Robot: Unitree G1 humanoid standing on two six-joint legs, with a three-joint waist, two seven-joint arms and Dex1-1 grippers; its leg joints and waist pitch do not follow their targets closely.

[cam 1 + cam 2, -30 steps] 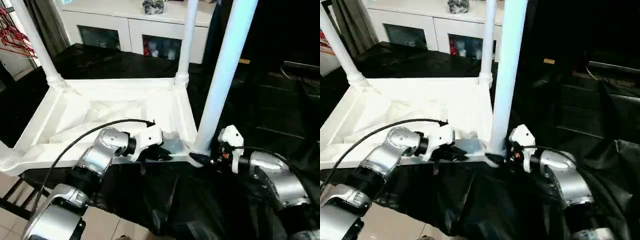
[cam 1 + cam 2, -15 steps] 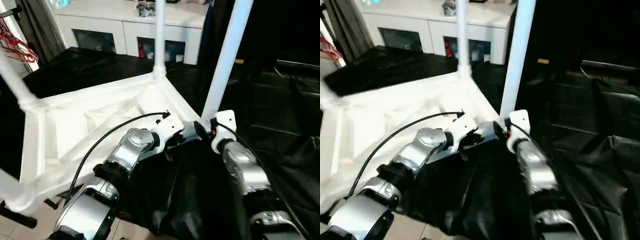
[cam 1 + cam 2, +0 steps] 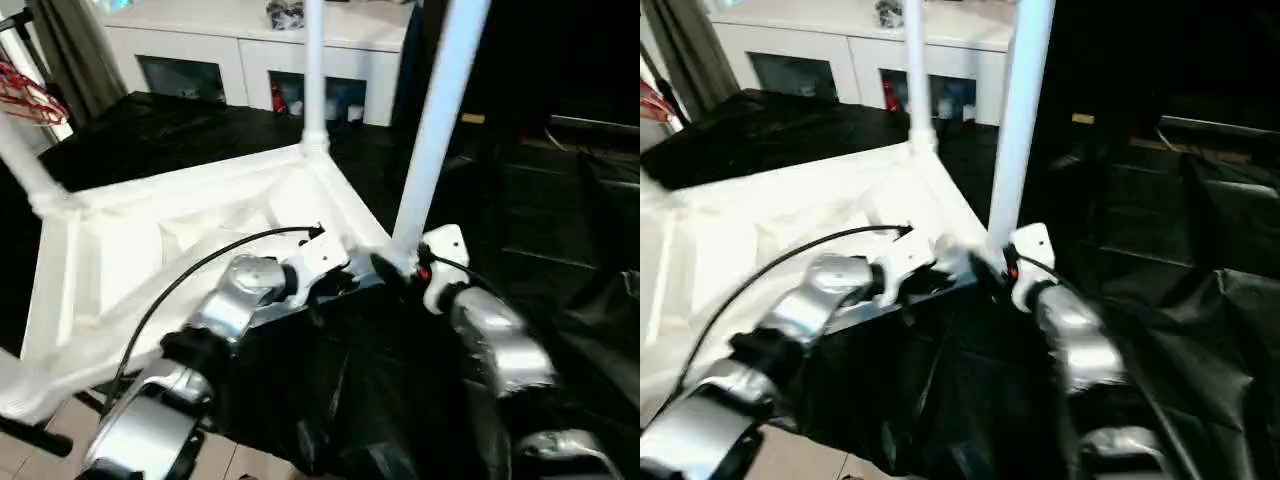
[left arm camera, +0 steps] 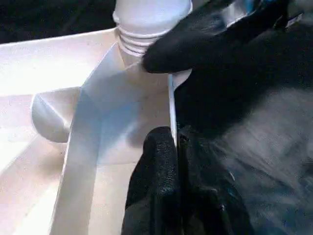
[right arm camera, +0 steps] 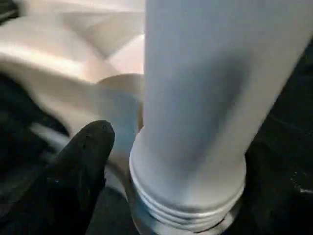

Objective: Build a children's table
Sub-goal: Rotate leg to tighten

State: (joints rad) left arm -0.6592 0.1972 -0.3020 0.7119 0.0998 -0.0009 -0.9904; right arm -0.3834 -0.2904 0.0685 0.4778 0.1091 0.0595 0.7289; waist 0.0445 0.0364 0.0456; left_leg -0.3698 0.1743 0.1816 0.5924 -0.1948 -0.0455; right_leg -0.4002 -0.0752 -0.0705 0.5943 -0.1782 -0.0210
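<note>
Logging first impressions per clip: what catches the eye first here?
An upturned white children's table lies on black sheeting, its legs pointing up. Both hands meet at its near corner: the left hand pinches the thin rim, while the right hand sits at the base of the nearest leg.

Children's table (image 3: 180, 240): upside down on the black sheet (image 3: 380, 400), legs up. Near-corner leg (image 3: 435, 120) stands just beside the right gripper (image 3: 392, 268), at its fingertips. Left gripper (image 3: 335, 285) sits on the table's near edge, left of that leg. Cabinet (image 3: 260, 50) behind, well apart.
</note>
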